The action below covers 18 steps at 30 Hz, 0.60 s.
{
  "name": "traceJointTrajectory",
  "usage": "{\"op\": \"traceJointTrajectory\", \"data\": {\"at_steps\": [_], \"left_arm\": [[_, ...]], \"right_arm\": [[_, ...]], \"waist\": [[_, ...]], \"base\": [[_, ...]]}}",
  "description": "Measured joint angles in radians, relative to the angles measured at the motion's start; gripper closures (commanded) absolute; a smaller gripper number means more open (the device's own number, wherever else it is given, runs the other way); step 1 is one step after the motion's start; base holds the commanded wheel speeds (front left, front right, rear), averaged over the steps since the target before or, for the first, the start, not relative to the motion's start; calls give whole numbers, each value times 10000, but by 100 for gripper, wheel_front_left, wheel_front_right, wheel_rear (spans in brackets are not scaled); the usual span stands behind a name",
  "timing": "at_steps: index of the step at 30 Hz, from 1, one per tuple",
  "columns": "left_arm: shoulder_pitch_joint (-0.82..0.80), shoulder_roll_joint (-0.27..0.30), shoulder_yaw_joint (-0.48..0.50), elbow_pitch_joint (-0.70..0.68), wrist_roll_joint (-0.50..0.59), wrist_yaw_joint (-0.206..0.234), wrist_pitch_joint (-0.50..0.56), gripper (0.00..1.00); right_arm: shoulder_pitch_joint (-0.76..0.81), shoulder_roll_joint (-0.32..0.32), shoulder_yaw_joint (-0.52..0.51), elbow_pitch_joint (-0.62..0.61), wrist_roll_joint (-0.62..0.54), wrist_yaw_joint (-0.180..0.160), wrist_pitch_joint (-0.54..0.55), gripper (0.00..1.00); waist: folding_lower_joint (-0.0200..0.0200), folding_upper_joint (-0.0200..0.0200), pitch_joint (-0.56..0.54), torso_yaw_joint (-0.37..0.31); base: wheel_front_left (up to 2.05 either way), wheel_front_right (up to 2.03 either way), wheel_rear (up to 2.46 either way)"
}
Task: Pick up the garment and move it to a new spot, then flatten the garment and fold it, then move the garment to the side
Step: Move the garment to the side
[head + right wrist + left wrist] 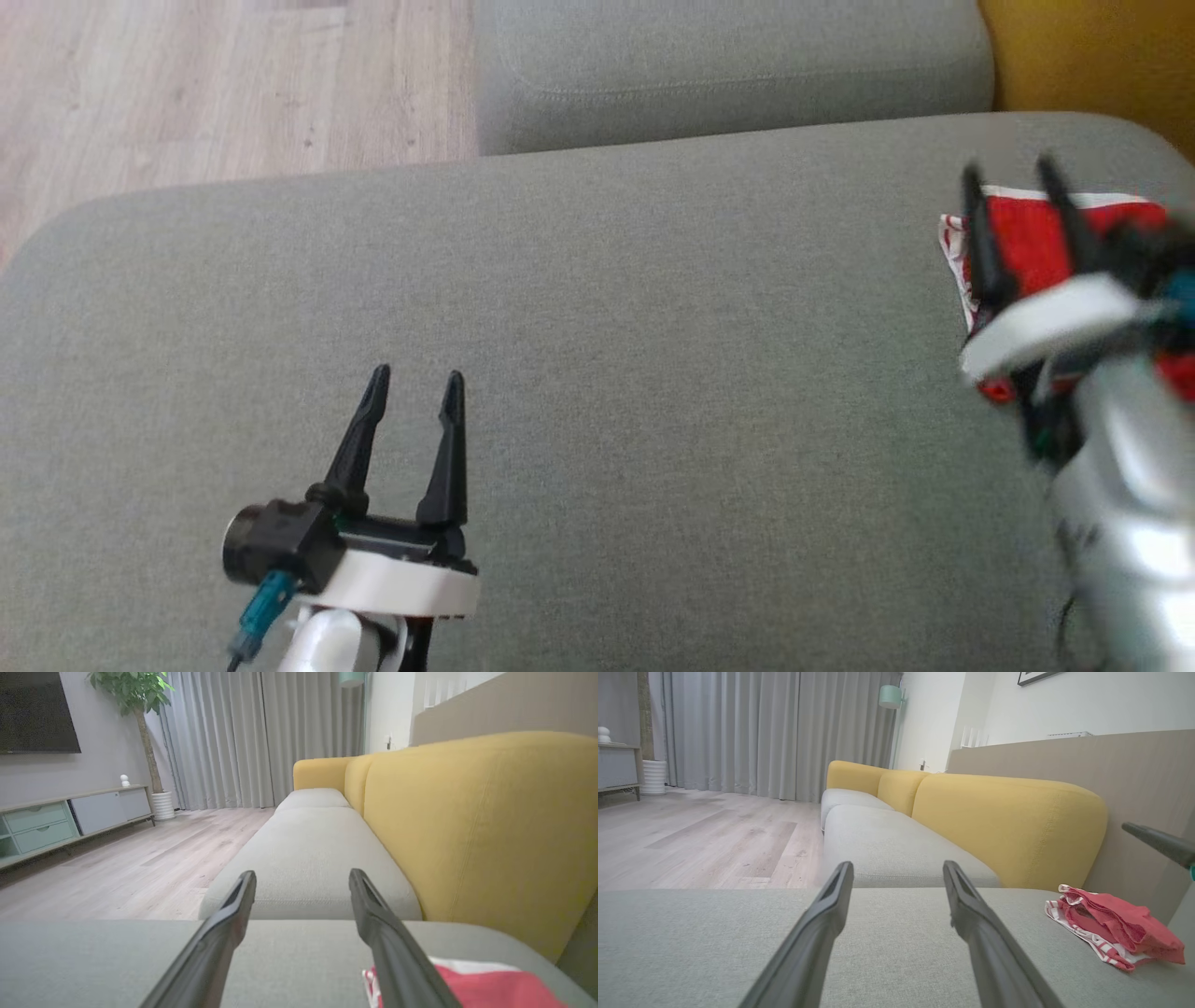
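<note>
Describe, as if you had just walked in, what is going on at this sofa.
A two-armed robot is working over a grey sofa seat. A red-and-white garment lies folded at the seat's right end, by the yellow backrest. The right gripper hangs open over the garment, gripping nothing. The left gripper, also open and empty, hovers over bare cushion.

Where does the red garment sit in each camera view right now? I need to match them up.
Head view: red garment at the right edge, partly behind the right gripper.
Left wrist view: garment at lower right, on the grey seat.
Right wrist view: garment in the bottom right corner.
Shared landmark: the yellow backrest, behind the garment.
</note>
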Motion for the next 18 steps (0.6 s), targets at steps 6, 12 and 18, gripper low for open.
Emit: {"op": "traceJointTrajectory", "data": {"at_steps": [6,12,18], "left_arm": [[234,2,134,-104,-98,174,0,0],[512,2,165,48,-226,251,0,0],[563,4,267,222,-247,314,0,0]], "right_arm": [[2562,1358,-965,-1900,-1062,0,0,0],[4824,2102,-1791,-3528,-1787,0,0,0],[5443,2268,-1875,-4238,-1941,0,0,0]], "waist": [[0,0,-195,-6],[1,0,-230,-26],[1,0,-287,-92]], "base": [[0,0,0],[0,0,0],[0,0,0]]}}
